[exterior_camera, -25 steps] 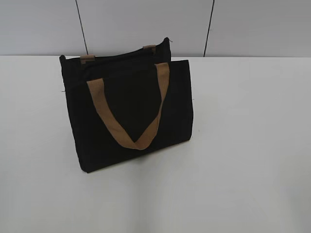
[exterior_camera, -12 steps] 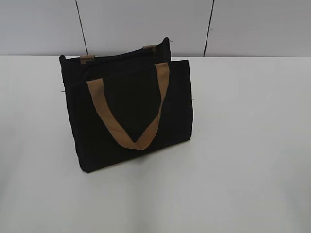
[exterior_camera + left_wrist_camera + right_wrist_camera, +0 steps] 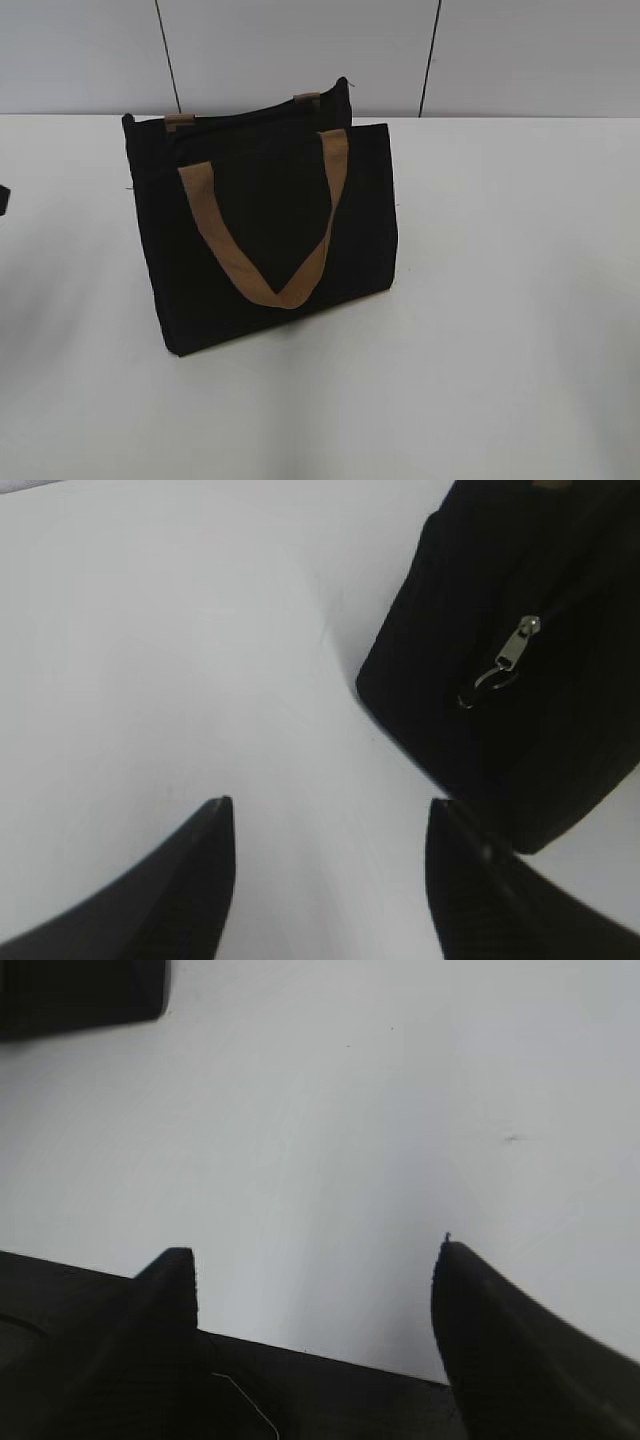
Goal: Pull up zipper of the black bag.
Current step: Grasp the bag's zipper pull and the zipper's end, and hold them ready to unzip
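The black bag [image 3: 265, 230] stands upright on the white table, a tan strap handle [image 3: 262, 235] hanging down its front. In the left wrist view the bag's end [image 3: 500, 680] fills the upper right, with the small silver zipper pull [image 3: 512, 652] on it. My left gripper [image 3: 328, 815] is open and empty over bare table, below and left of the zipper pull. My right gripper [image 3: 315, 1260] is open and empty over the table; a corner of the bag [image 3: 80, 995] shows at the top left of its view. Only a dark sliver of the left arm [image 3: 3, 198] shows in the exterior view.
The white table [image 3: 500, 300] stretches round the bag on all sides. A grey panelled wall [image 3: 300, 50] stands behind it. A dark edge [image 3: 330, 1400] runs across the bottom of the right wrist view.
A dark part of the left arm has come into sight at the exterior view's left edge. The bag has not moved.
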Robot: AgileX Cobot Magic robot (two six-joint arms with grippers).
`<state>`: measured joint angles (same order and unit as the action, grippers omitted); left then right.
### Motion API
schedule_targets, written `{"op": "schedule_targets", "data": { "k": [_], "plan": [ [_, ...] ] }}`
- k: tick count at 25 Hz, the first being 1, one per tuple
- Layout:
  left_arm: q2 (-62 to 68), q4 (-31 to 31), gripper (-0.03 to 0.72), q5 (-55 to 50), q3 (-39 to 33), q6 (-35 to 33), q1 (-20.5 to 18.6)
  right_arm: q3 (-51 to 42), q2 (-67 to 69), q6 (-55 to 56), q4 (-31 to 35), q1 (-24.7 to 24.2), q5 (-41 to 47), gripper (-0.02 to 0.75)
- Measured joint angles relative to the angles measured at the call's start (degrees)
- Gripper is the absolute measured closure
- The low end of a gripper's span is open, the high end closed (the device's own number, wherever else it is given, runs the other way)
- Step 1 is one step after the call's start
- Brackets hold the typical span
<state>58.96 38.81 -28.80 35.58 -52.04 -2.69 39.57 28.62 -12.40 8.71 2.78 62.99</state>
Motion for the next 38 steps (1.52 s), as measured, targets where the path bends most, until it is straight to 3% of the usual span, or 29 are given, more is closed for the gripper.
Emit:
{"op": "schedule_targets", "data": {
  "k": [6,9,14,18,22,27,32,38],
  "plan": [
    [10.82,27.37,0.248,0.26,0.05,-34.95,0.0,8.24,10.74,-3.91,2.22,0.0,2.19,0.181],
    [15.66,35.42,0.26,-0.04,0.06,-45.72,0.0,12.5,15.38,-5.74,4.02,0.0,3.04,0.181],
    [23.61,39.62,0.3,-0.59,0.11,-56.51,0.0,18.41,21.74,-8.87,6.75,0.0,3.24,0.181],
    [28.46,45.62,0.302,-3.18,0.11,-69.68,0.0,20.97,24.44,-9.61,8.85,0.0,3.85,0.181],
    [32.71,54.62,0.272,-4.77,0.11,-81.1,0.0,21.26,26.84,-11.02,11.18,0.0,4.46,0.181],
    [37.56,58.52,0.238,-9.59,0.16,-92.41,0.0,21.26,27.56,-11.81,12.48,0.0,4.52,0.181],
    [41.54,60.07,0.235,-14.08,0.74,-100.01,0.0,21.31,27.56,-11.94,12.52,0.0,4.52,0.181],
    [45.34,60.32,0.235,-16.35,3.77,-101.42,0.0,21.31,27.56,-11.94,12.52,0.0,4.52,0.181]
  ]
}}
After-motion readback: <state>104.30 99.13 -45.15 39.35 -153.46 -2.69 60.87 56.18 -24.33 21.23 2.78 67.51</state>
